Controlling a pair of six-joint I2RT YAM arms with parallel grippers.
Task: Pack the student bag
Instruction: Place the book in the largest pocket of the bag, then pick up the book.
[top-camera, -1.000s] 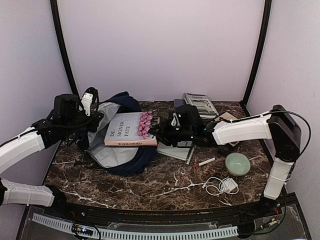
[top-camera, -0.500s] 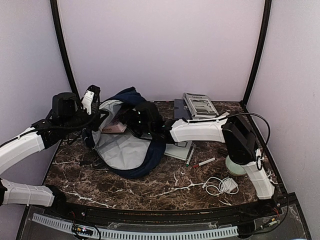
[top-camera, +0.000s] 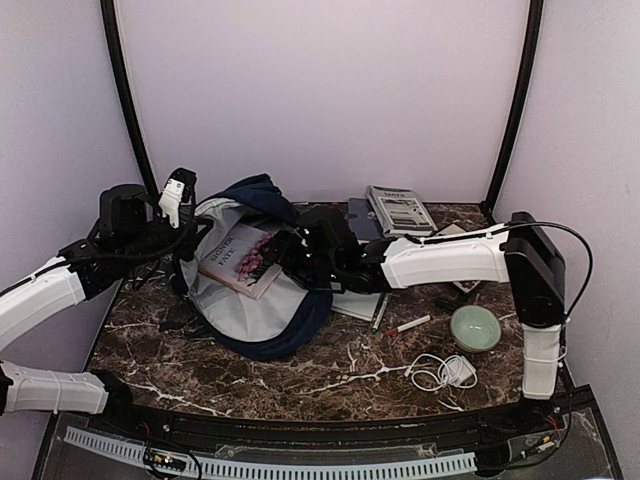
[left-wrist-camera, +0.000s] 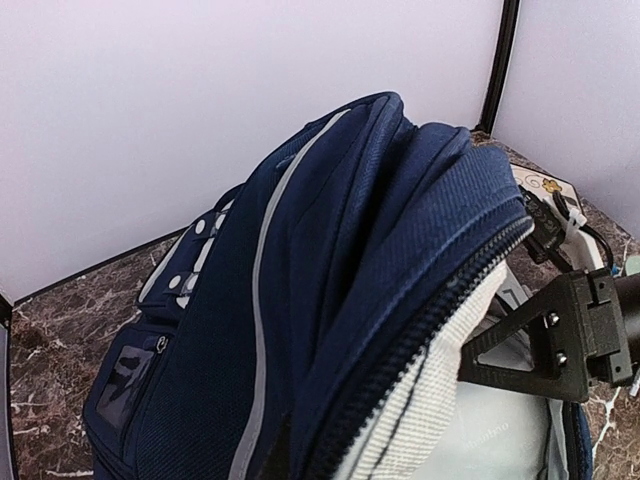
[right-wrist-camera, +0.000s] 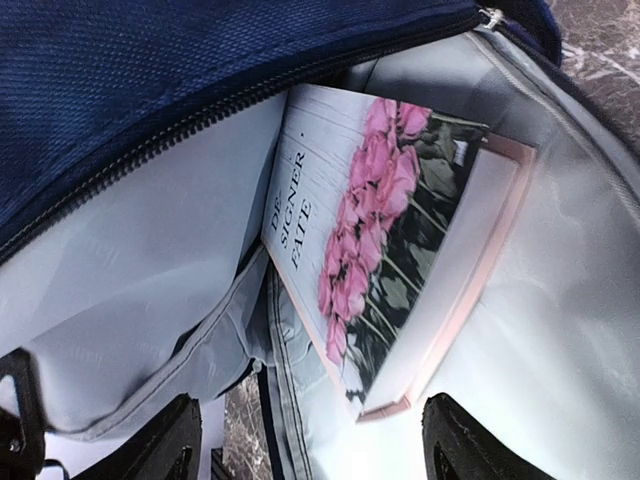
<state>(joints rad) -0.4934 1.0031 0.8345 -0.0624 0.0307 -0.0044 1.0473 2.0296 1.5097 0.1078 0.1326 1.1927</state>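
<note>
Two fingers of right gripper (right-wrist-camera: 312, 450) spread apart, empty, at mouth of student bag (top-camera: 262, 335). Book (right-wrist-camera: 390, 250) with pink roses lies inside on grey lining. Left gripper (top-camera: 178, 195) at bag's far rim; grip cannot tell. Bag left-centre on table (top-camera: 330, 375). Rightward: pen (top-camera: 408, 326), green bowl (top-camera: 475, 328), white cable (top-camera: 440, 372), booklet (top-camera: 400, 210). Right wrist and top external views show cover lettering.
</note>
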